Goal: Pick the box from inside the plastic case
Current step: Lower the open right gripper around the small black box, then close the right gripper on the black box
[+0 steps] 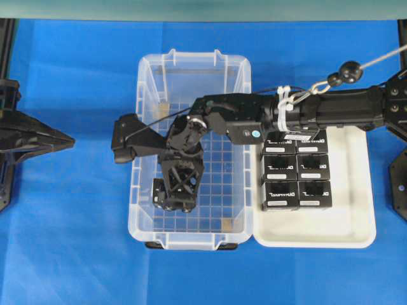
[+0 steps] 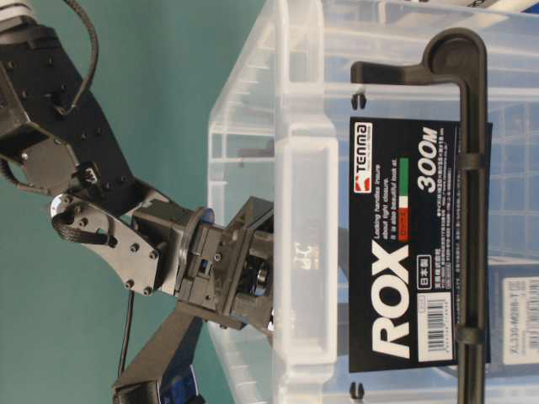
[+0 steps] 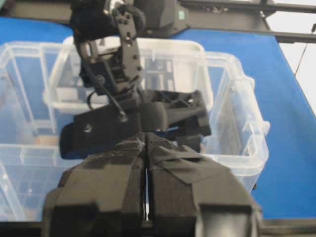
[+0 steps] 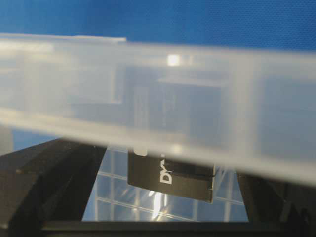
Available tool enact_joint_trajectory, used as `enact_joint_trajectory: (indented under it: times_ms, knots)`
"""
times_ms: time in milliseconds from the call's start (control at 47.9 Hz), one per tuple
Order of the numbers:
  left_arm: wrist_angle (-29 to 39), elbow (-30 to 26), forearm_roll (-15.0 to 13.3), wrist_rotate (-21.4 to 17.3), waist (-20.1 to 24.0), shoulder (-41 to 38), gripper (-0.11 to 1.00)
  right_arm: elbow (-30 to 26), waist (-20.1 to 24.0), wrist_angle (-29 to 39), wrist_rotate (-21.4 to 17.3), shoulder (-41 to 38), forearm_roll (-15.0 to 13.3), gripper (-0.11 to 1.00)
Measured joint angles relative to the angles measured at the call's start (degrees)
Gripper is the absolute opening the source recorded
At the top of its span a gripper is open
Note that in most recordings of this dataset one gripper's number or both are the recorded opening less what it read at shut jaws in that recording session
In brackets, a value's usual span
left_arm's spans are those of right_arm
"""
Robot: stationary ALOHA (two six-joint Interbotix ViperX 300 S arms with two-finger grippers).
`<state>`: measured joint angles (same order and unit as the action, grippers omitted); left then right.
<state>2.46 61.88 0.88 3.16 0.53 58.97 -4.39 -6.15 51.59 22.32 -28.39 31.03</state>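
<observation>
1 box lies on the plastic case floor, between the right gripper's spread fingers. The left gripper idles outside, pressed together. Risk: fingers snagging the near wall, judging by how close it looms.

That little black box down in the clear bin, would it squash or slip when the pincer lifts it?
The box looks like a thin printed carton, so it probably dents under a hard squeeze. It is small and likely light. Its flat sides between the right pincer fingers should grip fairly well, and it should not roll.
</observation>
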Motion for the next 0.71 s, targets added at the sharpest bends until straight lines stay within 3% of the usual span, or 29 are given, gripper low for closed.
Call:
enact_joint_trajectory:
  times_ms: [230,584,709]
  knots:
    - [0.0,0.0,0.0,0.09,0.0,0.0,-0.04,0.62,0.35,-2.9,-0.26,-0.97,-0.62,1.0]
    - [0.09,0.09,-0.09,0.09,0.26,0.0,-0.04,1.05,0.7,-5.54,-0.44,-2.37,-5.36,1.0]
    - [0.09,0.0,0.0,0.09,0.35,0.0,-0.04,1.05,0.7,-5.54,-0.44,-2.02,-6.15,0.92]
